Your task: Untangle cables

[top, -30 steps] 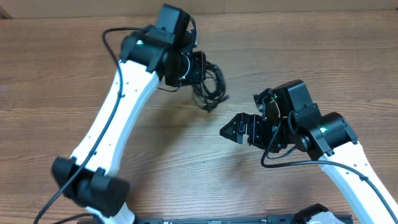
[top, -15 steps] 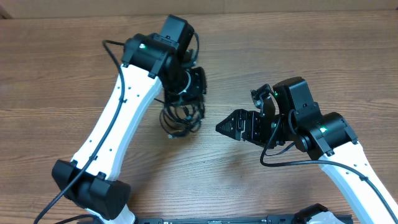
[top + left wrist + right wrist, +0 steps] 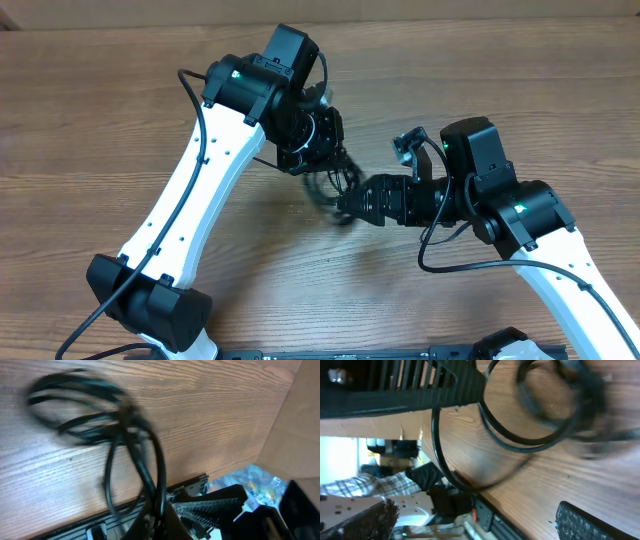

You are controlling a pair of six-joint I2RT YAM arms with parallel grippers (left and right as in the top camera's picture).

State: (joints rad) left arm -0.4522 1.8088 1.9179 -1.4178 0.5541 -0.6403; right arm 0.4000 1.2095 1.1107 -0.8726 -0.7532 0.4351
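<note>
The left gripper was clamped on the cables. The bundle hung from it as a knot of loops over the middle of the worktop, a little toward the far edge. Whether the lowest loop touched the wood could not be told. The right gripper was spread wide and held nothing, with its tips right against the near side of the bundle. In its own wrist view, several strands hung beyond the jaw tips.

That was the main risk. If the jaws closed there, they would likely pinch two or three strands at once, and pulling away would tighten the knot rather than loosen it.

Both wrist views showed the loops blurred, so the bundle was probably swinging. A grab at a swinging cable could close on air or catch a different strand than intended.

A jaw could also poke through a loop and snag. The whole knot would then be dragged sideways, perhaps out of the left gripper's hold and onto the worktop.

The two grippers sat very near each other — a small misjudged reach could knock them together.
</note>
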